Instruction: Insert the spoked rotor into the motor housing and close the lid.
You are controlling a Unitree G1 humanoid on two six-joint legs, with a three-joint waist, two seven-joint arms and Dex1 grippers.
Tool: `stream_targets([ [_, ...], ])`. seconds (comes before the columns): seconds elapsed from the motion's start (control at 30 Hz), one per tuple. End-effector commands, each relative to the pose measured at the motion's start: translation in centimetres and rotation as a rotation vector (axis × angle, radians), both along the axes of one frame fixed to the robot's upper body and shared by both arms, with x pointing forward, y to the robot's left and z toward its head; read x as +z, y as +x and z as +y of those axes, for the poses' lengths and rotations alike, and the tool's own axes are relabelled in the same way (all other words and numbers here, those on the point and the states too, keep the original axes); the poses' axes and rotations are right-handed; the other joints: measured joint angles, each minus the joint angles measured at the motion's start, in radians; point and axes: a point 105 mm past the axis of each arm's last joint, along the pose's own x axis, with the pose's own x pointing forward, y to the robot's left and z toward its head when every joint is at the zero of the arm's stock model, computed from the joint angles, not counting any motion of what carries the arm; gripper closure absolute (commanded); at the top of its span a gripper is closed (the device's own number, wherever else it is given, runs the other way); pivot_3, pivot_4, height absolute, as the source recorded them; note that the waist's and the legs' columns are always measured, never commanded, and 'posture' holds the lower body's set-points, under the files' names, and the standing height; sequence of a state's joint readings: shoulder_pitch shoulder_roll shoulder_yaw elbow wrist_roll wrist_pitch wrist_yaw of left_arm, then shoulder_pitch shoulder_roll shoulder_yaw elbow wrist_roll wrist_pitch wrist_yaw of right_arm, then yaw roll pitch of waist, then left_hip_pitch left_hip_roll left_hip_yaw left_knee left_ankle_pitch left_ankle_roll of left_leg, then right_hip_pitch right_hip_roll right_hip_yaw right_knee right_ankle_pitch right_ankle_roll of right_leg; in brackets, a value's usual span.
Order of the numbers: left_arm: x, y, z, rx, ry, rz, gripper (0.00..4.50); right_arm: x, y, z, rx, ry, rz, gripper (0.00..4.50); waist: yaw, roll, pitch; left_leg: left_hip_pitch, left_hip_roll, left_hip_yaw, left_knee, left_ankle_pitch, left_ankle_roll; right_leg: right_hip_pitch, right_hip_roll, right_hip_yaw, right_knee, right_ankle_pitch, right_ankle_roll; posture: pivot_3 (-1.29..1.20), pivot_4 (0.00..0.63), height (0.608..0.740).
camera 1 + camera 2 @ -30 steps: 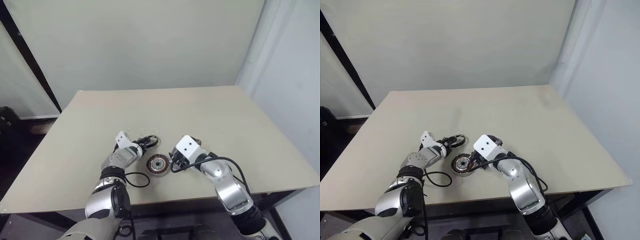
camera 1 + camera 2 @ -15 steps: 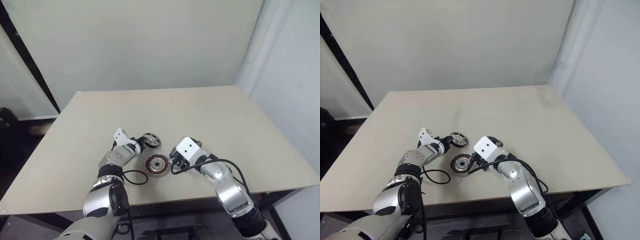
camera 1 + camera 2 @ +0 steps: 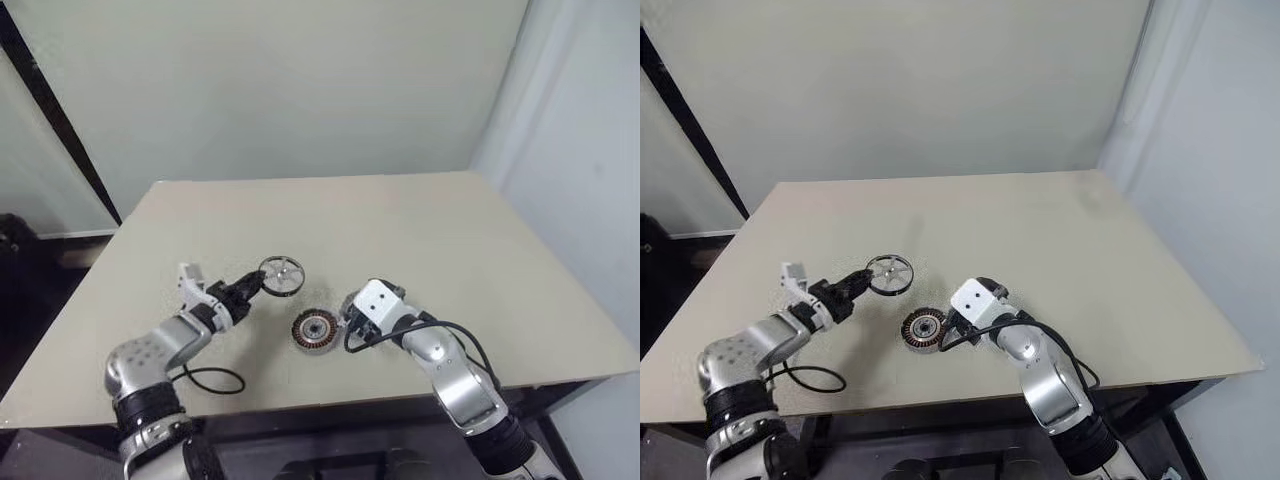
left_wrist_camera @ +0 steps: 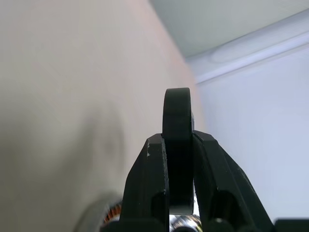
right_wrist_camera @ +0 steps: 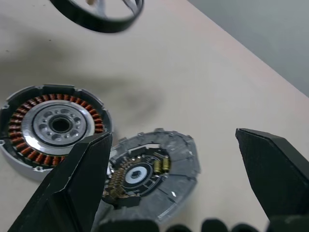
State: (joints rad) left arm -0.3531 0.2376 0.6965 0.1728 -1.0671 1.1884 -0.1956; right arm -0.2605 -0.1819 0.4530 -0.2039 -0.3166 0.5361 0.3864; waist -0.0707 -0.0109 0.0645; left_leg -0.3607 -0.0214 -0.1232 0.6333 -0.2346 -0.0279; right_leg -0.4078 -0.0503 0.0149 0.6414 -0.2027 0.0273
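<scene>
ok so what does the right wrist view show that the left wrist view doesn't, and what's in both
Right wrist view alone: the lid lying open on the table beside the motor housing, with its inner electronics facing up, and the right claw hanging open above both. The housing's full ring of copper windings is plain here.

Left wrist view alone: the left claw shut on the rim of the spoked rotor, seen edge-on.

Both: the rotor, which in the right wrist view is a dark arc lifted off the table; a sliver of the housing; the table itself.
</scene>
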Motion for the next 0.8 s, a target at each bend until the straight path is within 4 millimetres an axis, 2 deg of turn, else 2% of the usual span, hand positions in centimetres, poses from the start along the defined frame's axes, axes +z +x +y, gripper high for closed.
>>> stream_targets([
  [0.03,1.8,-1.2,-1.1,-0.064,-0.032,-0.082,4.17,0.9,0.0,0.0,0.01,0.006,-0.04,0.0,0.002,0.0,0.0,0.0,0.0,0.0,0.001,0.0,0.0,0.0,0.0,0.0,0.0,0.0,0.0,0.0,0.0,0.74],
  [0.2,-0.1,-2.2,-2.1,-0.07,-0.038,-0.022,4.17,0.7,-0.1,-0.3,0.005,-0.002,-0.036,0.0,0.002,-0.001,0.0,-0.001,0.0,0.0,0.003,0.0,0.0,0.001,0.0,0.0,0.0,0.0,0.0,0.0,0.0,0.74],
  [0.8,-4.4,-1.8,-4.7,-0.126,-0.035,0.135,4.17,0.6,-0.3,-0.7,-0.026,-0.003,-0.036,0.0,0.002,-0.001,0.0,-0.001,0.0,0.001,0.003,0.0,0.0,0.0,0.0,0.0,0.0,0.0,0.0,0.0,0.0,0.74],
])
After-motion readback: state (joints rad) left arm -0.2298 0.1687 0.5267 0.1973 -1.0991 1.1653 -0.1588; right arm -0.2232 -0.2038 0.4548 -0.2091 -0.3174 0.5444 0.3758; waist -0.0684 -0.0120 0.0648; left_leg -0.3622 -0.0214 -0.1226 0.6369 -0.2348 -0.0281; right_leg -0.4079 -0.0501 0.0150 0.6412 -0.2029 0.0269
